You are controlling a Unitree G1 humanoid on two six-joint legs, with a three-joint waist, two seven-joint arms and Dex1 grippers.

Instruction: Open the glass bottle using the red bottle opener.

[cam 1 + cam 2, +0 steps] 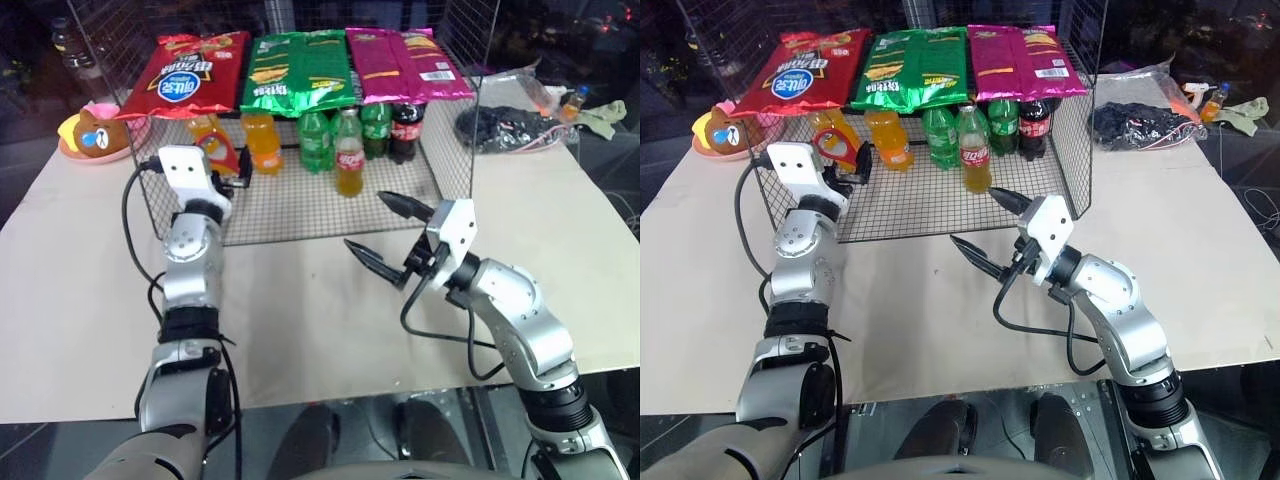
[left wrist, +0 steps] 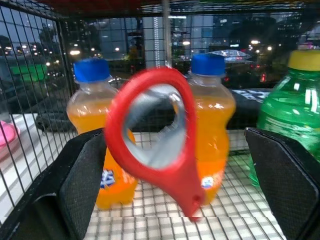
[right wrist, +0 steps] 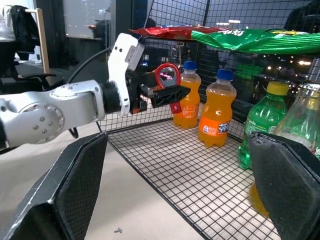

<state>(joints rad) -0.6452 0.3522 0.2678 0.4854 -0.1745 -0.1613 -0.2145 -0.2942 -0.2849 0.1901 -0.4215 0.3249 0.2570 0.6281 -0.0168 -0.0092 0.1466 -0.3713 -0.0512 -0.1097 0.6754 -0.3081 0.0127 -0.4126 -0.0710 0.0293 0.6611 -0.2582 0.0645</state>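
We saw left end effector (image 1: 237,172) spread around red bottle opener (image 2: 155,135), right end effector (image 1: 385,232) spread, empty. Risk: opener slipping, knocking glass bottle (image 1: 348,153).

A mock shop display in a robot test room at night: a black wire-mesh shelf (image 1: 300,215) on a beige table (image 1: 80,300), stocked with plastic soda bottles (image 1: 262,142) and topped with crisp packets (image 1: 300,70).

The red bottle opener (image 2: 155,145) is red with a silver-grey inner part; behind it two orange soda bottles (image 2: 102,145) wear blue caps. The glass bottle (image 1: 348,160) holds amber drink under a red, white-lettered label. Red, green and magenta snack bags (image 1: 300,68) top the black wire rack (image 1: 300,205) on the beige bench (image 1: 300,320).
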